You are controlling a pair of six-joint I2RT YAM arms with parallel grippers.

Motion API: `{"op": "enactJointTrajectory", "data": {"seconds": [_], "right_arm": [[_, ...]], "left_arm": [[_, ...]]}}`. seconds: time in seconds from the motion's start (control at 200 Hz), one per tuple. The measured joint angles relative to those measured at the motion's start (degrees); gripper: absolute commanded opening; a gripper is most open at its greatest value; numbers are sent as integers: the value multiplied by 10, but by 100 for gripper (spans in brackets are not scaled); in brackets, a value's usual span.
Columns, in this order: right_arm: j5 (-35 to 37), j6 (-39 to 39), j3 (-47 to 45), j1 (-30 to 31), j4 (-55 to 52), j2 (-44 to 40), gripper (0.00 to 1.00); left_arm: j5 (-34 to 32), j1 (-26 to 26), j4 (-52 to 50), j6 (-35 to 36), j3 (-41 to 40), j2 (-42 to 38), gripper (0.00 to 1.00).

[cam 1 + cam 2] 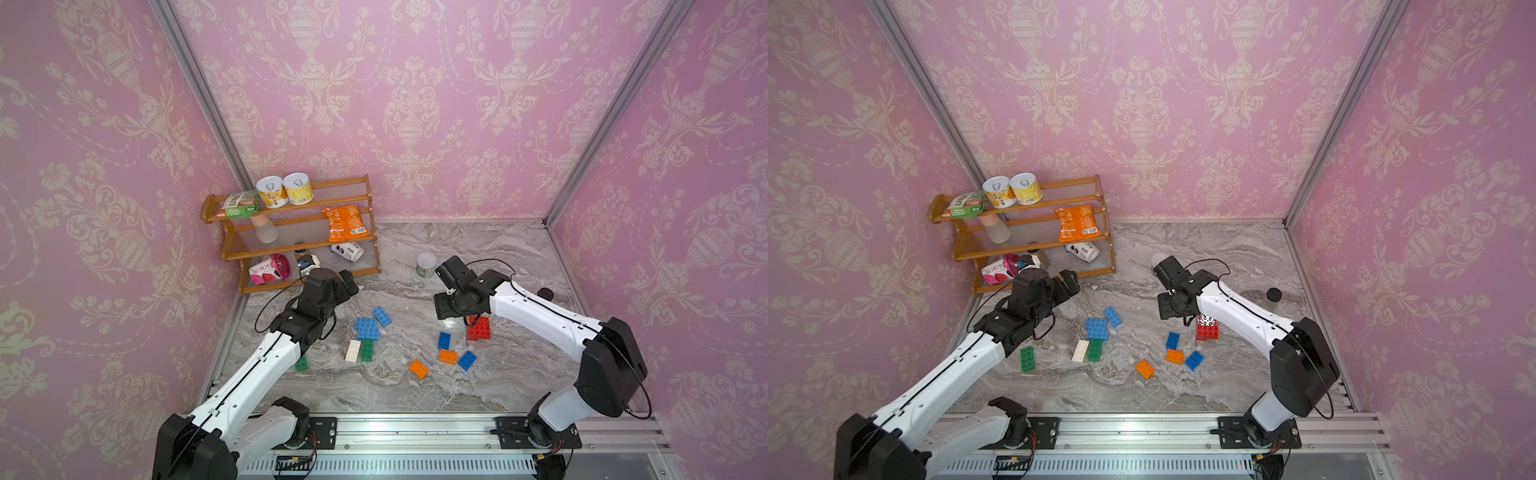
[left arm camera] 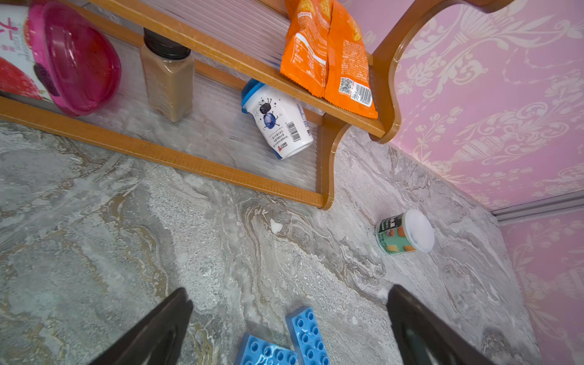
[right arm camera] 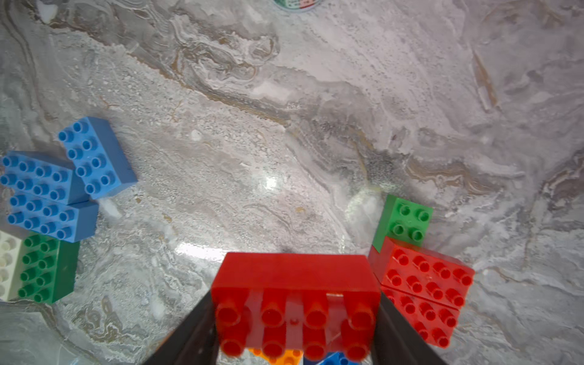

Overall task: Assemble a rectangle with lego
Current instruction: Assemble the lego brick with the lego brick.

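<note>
our right gripper [image 3: 295, 316] grips 1 red brick [image 3: 295, 275] by its ends, left gripper [image 2: 290, 328] gapes empty; we should seat it squarely against the red pair [image 3: 423, 284].

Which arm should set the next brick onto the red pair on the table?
Right. The right hand grips a red brick close to the red pair on the table. The left hand is open and empty, over by the blue bricks.

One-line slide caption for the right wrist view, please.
Right pincer holds a red brick over the marble table, next to a red pair with a green brick; blue bricks lie apart.
</note>
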Motion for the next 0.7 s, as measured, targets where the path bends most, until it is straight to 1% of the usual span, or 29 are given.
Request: {"op": "enactJointTrajectory", "data": {"seconds": [0.165,0.31,0.5,0.7], "right_arm": [[3,-16,-8,-54,-10,-6,48],[2,-30,-8,-91,-10,-10,48],[-4,-42,-8,-115,-10,-6,48],[-14,-53,-2,-123,-11,26,49]], "left_arm": [[29,-32,42,-1,0,55,99],[39,-63,66,-2,2,104,99],[47,-87,82,-1,33,167,99],[47,-90,95,-1,64,210,99]]}}
